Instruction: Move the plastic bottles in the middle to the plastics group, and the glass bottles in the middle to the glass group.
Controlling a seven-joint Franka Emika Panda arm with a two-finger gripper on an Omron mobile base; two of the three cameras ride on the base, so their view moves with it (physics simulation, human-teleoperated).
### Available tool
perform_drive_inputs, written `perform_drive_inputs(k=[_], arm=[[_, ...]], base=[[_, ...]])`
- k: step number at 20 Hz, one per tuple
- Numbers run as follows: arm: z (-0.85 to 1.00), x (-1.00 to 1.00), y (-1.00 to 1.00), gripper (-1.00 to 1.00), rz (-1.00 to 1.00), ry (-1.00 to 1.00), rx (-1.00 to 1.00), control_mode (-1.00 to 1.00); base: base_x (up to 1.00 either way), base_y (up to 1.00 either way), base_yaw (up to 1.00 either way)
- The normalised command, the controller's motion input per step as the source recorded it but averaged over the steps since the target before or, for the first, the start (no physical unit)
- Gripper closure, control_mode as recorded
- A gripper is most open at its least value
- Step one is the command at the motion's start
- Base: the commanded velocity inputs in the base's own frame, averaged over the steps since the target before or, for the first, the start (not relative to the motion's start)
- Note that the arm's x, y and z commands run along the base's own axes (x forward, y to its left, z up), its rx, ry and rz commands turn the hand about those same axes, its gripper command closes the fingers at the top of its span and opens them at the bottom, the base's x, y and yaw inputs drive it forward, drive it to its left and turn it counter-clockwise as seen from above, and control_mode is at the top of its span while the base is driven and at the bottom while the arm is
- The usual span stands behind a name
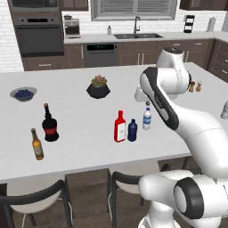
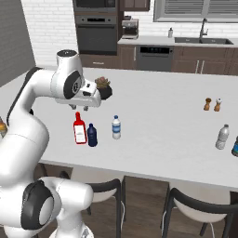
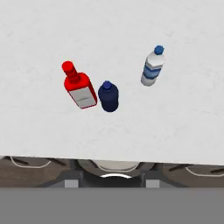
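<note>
Three bottles stand upright in the middle of the white stone-look surface (image 1: pixel 80 133). The flat-sided red glass bottle with a white label and red cap (image 3: pixel 78 87) stands just beside the small squat dark-blue plastic bottle (image 3: pixel 108 96), at its 9 o'clock in the hand view; whether the two touch cannot be told. The clear plastic water bottle with a blue band and blue cap (image 3: pixel 152 69) stands apart from them, toward 2 o'clock from the blue one.

The tool (image 2: pixel 74 108) hangs above this cluster on the white arm. Its fingers are too small and hidden to judge, so I cannot tell if it is open or closed; it grips nothing visible.

Handling, as a judgement: the red bottle is likely the heaviest and breakable, with smooth faces. Its flat sides offer a sure hold across the body, above the label. The plastic ones should be light and slightly yielding, so a gentle squeeze at mid-body or just below the shoulder suits them. The blue one is short and stable; the water bottle is slimmer and easier to tip.

The glass group sits near 9 o'clock on the surface: a tall dark round-bellied bottle with a red label (image 1: pixel 50 127) and a slim amber beer bottle (image 1: pixel 37 144). A pale whitish-grey bottle (image 2: pixel 222 137) marks the plastics group at the far right.

No label's writing can be read.
</note>
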Motion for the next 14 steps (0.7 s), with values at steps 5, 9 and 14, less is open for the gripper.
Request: perform_drive_inputs(k=[5, 9, 14], arm=[[-0.08, 0.06, 0.00, -1.00, -0.01, 0.13, -0.01, -1.00], [-0.48, 0.51, 0.05, -1.00, 0.00, 0.06, -0.01, -1.00], [-0.47, 0.65, 0.27, -1.00, 0.00, -0.03, 0.00, -1.00]], base=[[0.00, 0.00, 0.00], [0.00, 0.00, 0.00], [0.00, 0.00, 0.00]])
